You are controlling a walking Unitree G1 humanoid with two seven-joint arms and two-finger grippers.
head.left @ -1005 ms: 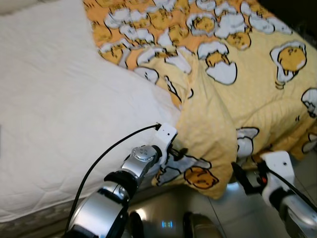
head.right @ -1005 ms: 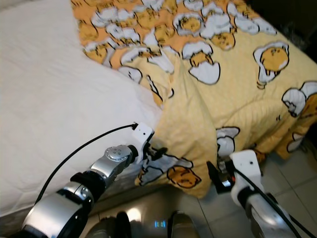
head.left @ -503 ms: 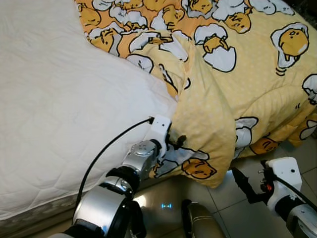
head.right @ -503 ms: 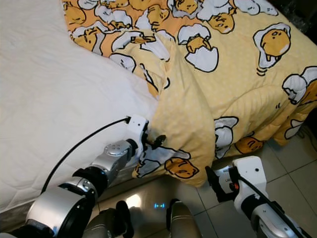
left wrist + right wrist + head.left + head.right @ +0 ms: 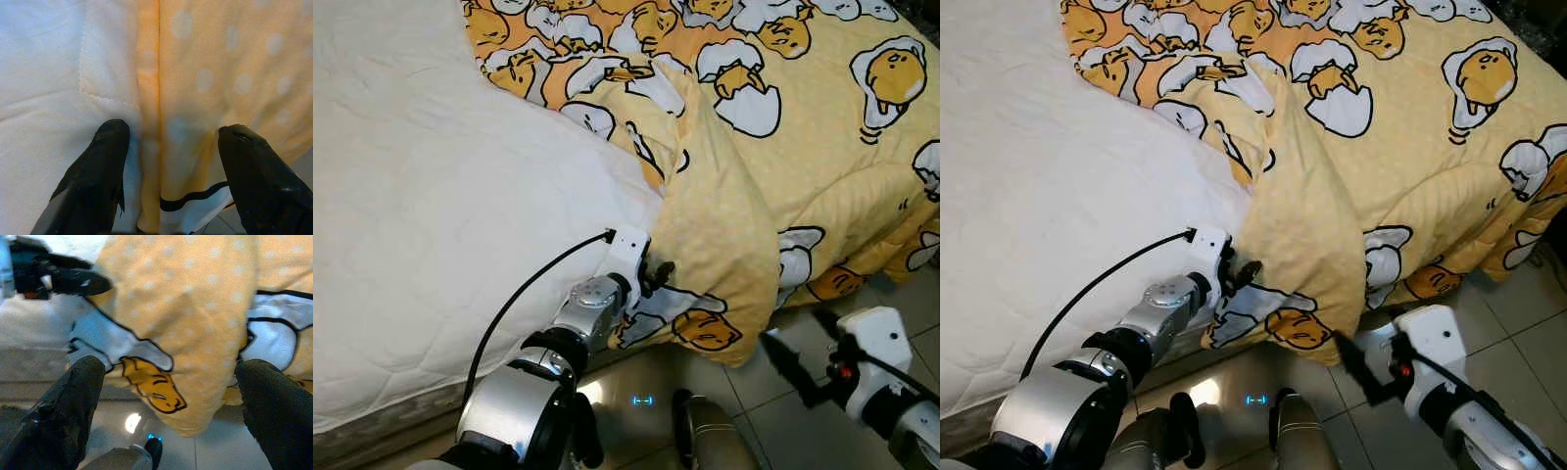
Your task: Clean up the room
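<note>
**A:** What has changed in the last second?

**B:** The head camera has tipped down, so more floor shows. The left gripper has crept in to the folded-back edge of the yellow egg-print blanket, where it meets the white mattress. The right gripper has moved over the tiled floor toward the blanket corner that droops off the bed.

**A:** Is either gripper holding anything?

**B:** No. In the left wrist view the two black fingers are spread wide, one over white sheet, one over yellow cloth, with the blanket's seam running between them. The right gripper's fingers are also wide apart, framing the hanging corner without touching it.

**A:** What does that mean for tidying the room?

**B:** It looks like the approach to making the bed: both grippers are lining up to pinch the blanket, but no grasp has been made.

**A:** And the count?

**B:** One blanket, bunched across the far and right side of the bed, one bare mattress, two grippers with two fingers each.
</note>
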